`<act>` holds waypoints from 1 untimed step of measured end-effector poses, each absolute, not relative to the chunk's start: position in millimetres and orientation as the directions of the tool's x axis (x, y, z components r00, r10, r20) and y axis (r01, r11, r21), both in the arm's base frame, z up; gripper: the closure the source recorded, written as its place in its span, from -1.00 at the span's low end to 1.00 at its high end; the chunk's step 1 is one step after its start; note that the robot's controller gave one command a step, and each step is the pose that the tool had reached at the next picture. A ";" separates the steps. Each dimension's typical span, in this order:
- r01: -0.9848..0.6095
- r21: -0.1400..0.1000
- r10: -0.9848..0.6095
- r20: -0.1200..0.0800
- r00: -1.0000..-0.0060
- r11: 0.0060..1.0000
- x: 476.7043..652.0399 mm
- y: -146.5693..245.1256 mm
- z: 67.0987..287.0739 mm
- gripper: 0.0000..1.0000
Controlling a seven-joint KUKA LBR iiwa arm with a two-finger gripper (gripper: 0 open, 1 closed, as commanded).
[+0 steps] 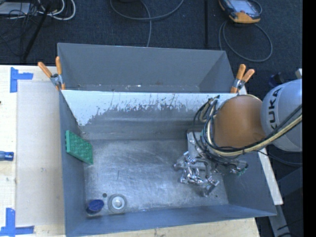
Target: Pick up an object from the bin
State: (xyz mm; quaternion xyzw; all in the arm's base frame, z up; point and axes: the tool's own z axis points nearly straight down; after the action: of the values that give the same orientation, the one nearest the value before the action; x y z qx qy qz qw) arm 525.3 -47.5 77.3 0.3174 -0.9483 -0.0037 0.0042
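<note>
My gripper (197,174) sits low at four o'clock in the bin (143,78); open or closed, I cannot tell. Well apart lie a green pad (79,147) at nine, likely light, best taken by its edges, and a blue cap (95,206) and silver disc (117,202) at seven, probably slippery.

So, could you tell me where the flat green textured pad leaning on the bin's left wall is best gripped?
Probably its upper edge, from above: the flat green textured pad stands tilted against the left wall, so a pinch across its thin faces looks possible.
</note>
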 end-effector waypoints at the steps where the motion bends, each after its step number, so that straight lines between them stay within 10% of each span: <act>1: -0.600 0.003 -0.600 0.001 -0.800 0.800 527.8 -49.4 81.4 1.00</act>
State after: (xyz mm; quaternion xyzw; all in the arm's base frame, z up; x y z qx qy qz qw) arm 527.8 -49.4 81.4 0.3165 -0.9486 -0.0012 0.0012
